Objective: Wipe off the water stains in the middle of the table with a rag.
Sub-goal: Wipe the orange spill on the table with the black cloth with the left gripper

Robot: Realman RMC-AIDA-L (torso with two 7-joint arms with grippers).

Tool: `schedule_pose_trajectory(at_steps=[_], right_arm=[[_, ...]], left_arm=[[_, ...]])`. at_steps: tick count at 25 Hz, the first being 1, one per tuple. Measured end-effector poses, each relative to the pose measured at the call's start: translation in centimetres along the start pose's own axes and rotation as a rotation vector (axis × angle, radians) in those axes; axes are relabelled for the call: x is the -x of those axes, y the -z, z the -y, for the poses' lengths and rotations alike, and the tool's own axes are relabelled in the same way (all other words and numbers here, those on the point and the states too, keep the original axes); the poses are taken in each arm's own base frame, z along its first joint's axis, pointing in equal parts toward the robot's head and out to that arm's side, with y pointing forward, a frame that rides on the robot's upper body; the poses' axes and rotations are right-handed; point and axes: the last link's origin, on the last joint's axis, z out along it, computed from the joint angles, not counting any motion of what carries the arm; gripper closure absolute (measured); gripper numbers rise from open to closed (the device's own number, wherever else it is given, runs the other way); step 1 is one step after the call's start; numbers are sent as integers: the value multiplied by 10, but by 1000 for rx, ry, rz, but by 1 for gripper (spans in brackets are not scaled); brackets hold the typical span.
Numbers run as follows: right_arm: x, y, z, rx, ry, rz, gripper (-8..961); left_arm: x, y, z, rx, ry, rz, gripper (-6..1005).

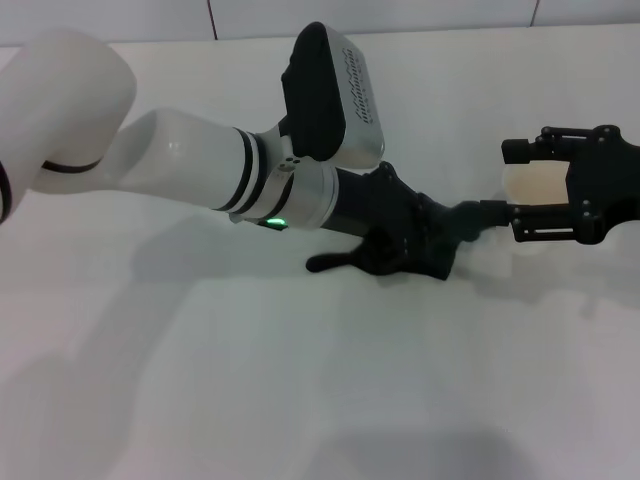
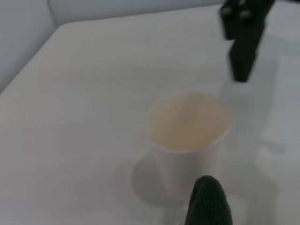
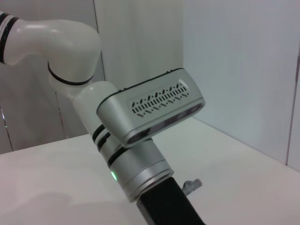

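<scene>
Left gripper [image 1: 470, 222]: reaching low across the middle of the table toward the right edge. It's buried in the dark cloth, so whether the fingers are spread or clamped can't be made out.
Rag [image 1: 385, 255]: very dark green-black, bunched under and around the left gripper, held a little above the table. Its long axis runs roughly left to right, with the skinny tail corner poking out toward the left edge. A bit of it also shows in the left wrist view [image 2: 208, 201], just in front of the cup.
Right gripper [image 1: 545, 192]: sitting near the right edge, fingers spread wide, held above the cup. They don't touch it.
Paper cup [image 2: 187, 140]: white, upright, standing on the table below the right gripper, just beyond the left gripper's tip.
Cup contents: pale orange-brown tint inside, hard to say whether it's liquid or just residue.
Water stains: can't be picked out anywhere; the rag and arm cover the middle.
Table [image 1: 300, 400]: plain glossy white, with shadows from the arms.
</scene>
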Motion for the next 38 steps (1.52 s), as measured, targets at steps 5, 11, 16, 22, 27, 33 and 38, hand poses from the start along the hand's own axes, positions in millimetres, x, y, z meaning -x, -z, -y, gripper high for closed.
schedule_pose_trajectory(at_steps=[5, 11, 16, 22, 27, 33, 38], right_arm=[[1, 0, 0, 1, 2, 0, 187], [2, 1, 1, -3, 0, 9, 186], [1, 1, 2, -6, -9, 10, 185], [1, 1, 3, -13, -10, 11, 183], [1, 2, 4, -20, -13, 12, 182], [1, 2, 6, -29, -13, 14, 176], [1, 2, 7, -34, -15, 16, 171]], left_arm=[[-1, 1, -3, 17, 1, -10, 927], [8, 3, 0, -5, 18, 11, 927], [20, 7, 3, -23, 37, 43, 927], [27, 9, 7, -43, 43, 79, 927], [29, 12, 13, -74, 50, 86, 927], [32, 21, 25, -116, 57, 93, 926], [35, 26, 32, -141, 54, 109, 926]])
